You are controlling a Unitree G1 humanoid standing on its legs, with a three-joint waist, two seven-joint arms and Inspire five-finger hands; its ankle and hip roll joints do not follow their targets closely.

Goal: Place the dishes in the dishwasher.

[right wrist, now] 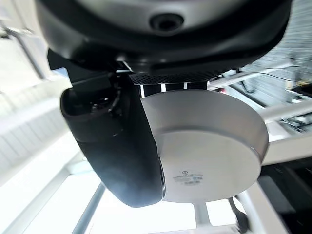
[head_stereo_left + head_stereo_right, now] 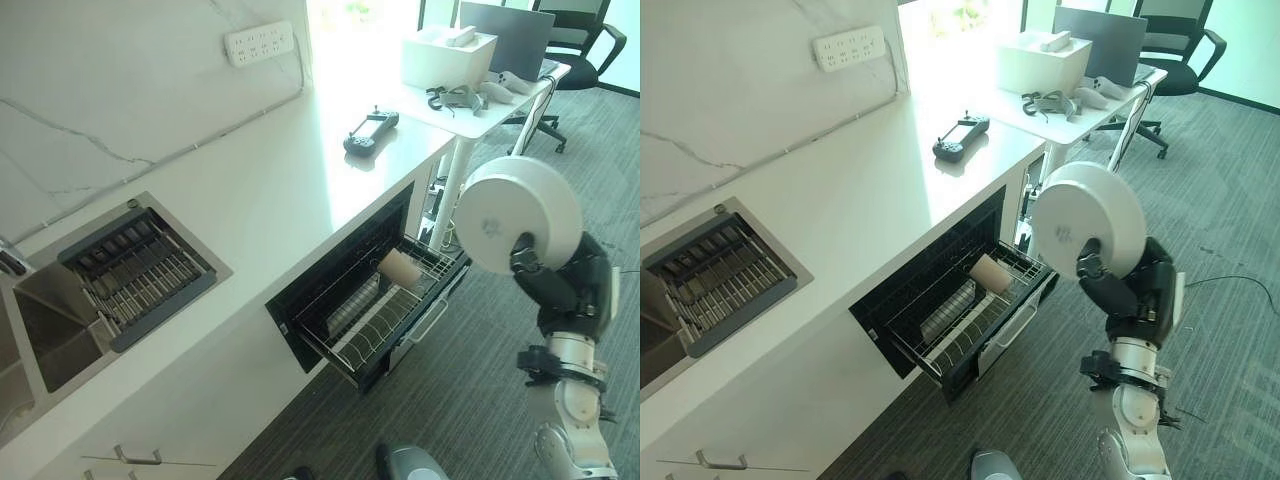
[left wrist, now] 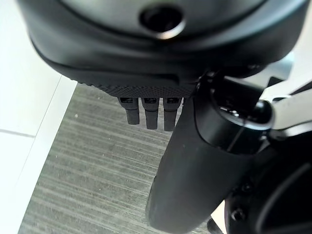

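Smooth matt white plate (image 2: 520,213), wire-metal dishwasher rack (image 2: 385,315), glossy white counter (image 2: 270,190), and ribbed grey carpet (image 2: 1220,300).

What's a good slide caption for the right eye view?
Right hand holds a round white plate beside the open dishwasher's wire rack.

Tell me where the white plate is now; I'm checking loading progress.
The white plate is held upright in the right hand, on the right of the eye views, above the carpet just right of the open dishwasher rack.
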